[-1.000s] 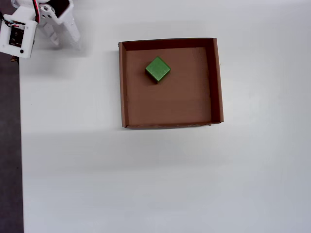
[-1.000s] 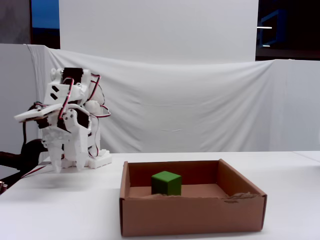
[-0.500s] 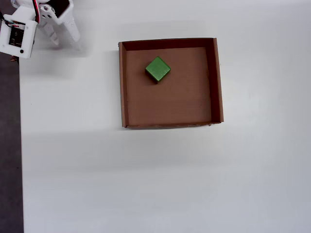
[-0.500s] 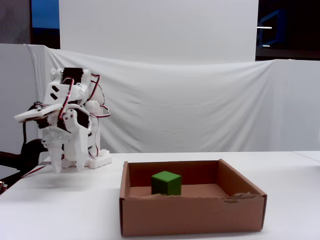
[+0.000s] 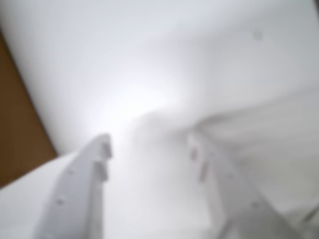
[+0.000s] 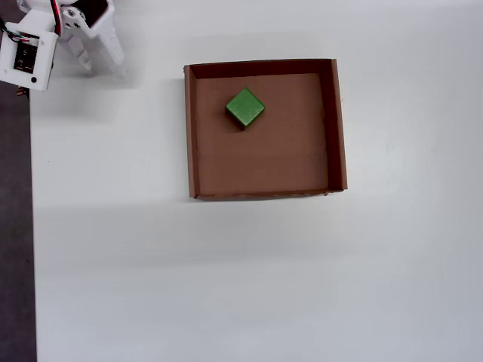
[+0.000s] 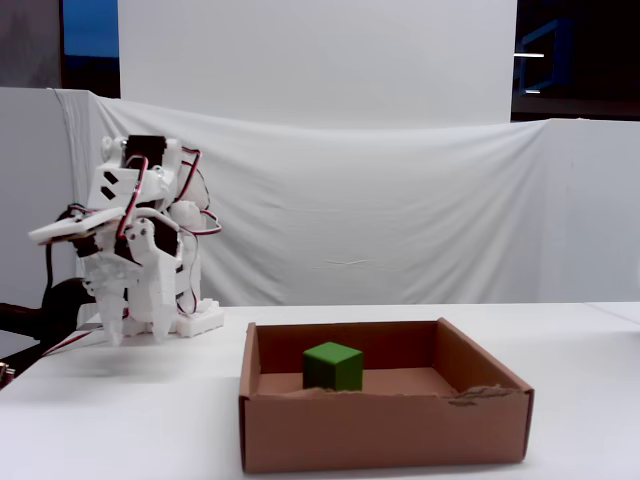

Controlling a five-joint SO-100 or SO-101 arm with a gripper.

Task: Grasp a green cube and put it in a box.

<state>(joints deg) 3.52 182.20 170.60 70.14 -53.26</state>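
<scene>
The green cube (image 6: 245, 108) lies on the bottom of the brown cardboard box (image 6: 190, 136), towards its upper left part in the overhead view. The fixed view shows the cube (image 7: 332, 365) behind the box's front wall (image 7: 380, 430). My white gripper (image 6: 102, 65) hangs folded back by the arm's base at the top left corner of the table, well away from the box. In the fixed view the gripper (image 7: 138, 337) points down, just above the tabletop. In the blurred wrist view the gripper (image 5: 148, 141) is open, with only white table between its fingers.
The table's left edge borders a dark strip (image 6: 15, 226) in the overhead view. A white cloth backdrop (image 7: 400, 220) hangs behind the table. The arm's base (image 7: 195, 322) stands at the back left. A blurred brown patch (image 5: 20, 129) fills the wrist view's left edge.
</scene>
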